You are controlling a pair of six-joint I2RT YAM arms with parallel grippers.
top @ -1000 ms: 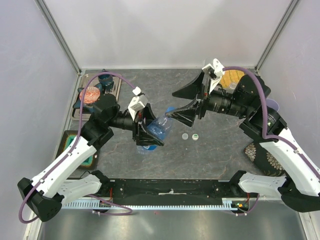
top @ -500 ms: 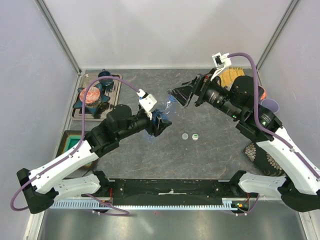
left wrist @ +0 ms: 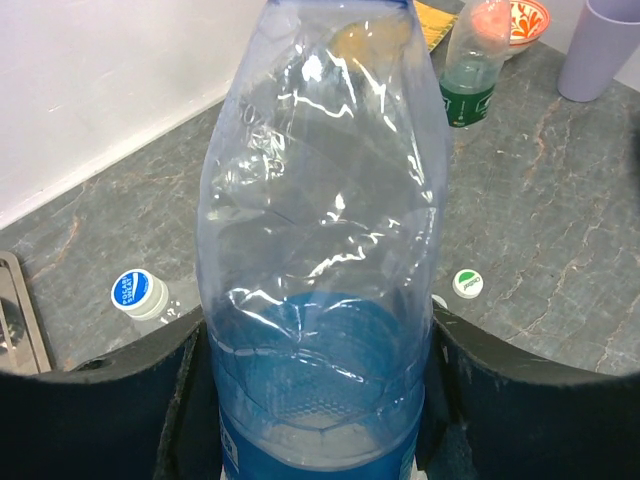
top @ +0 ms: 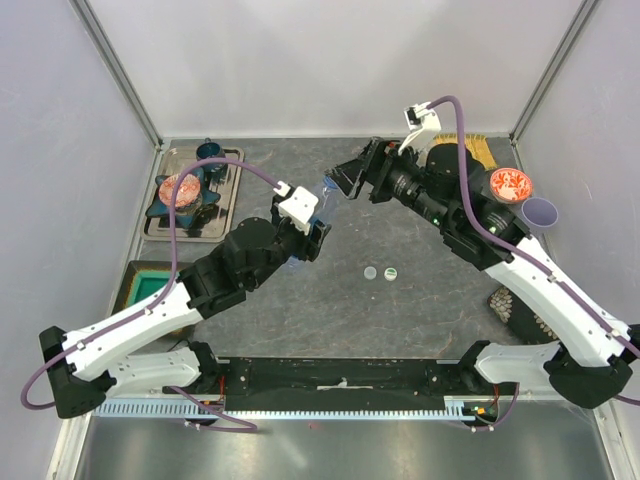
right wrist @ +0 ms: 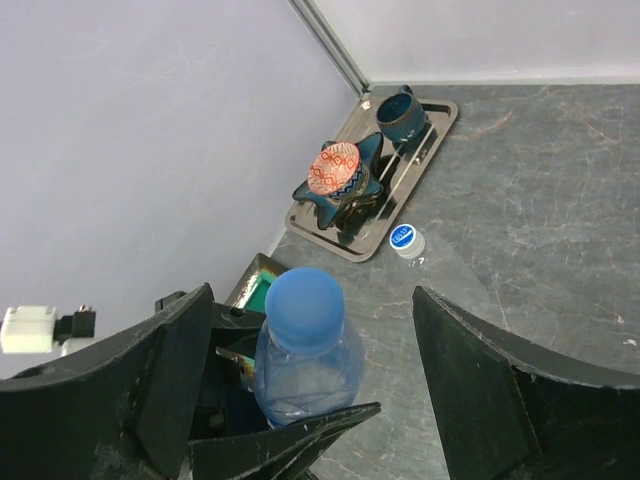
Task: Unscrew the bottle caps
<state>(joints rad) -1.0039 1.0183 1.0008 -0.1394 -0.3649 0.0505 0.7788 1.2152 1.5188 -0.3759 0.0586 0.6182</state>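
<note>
Up over the middle of the table (top: pixel 420 300), a little toward its far edge, the left gripper (top: pixel 308 238) was clenched around the lower body of the blue-labelled bottle (left wrist: pixel 320 250), one dark finger pressed against each side at the label. The bottle was lifted off the surface and leaned toward the right arm, its blue cap (right wrist: pixel 304 309) on the neck.

The right gripper (top: pixel 342 182) had its jaws spread wide, one finger on either side of that cap with a visible gap on both sides (nothing was gripped). Whether the lower edge of a finger brushed the bottle's shoulder was hard to judge from the wrist view.

On the surface, the tall clear bottle (right wrist: pixel 407 240) with a blue-and-white cap stood well to the right of a metal tray (right wrist: pixel 432 128). The tray lay in the far left corner and carried a blue star-shaped dish (right wrist: pixel 352 183), a red-patterned bowl (right wrist: pixel 333 168) and a dark blue cup (right wrist: pixel 398 113).

The green-labelled bottle (left wrist: pixel 468 75) stood upright toward the far right corner, near a lilac cup (top: pixel 540 212) and another red-patterned bowl (top: pixel 510 184).

A loose white cap (top: pixel 371 272) and a green-printed cap (top: pixel 391 271) lay side by side, flat on the stone, near the centre and closer to the near edge.
</note>
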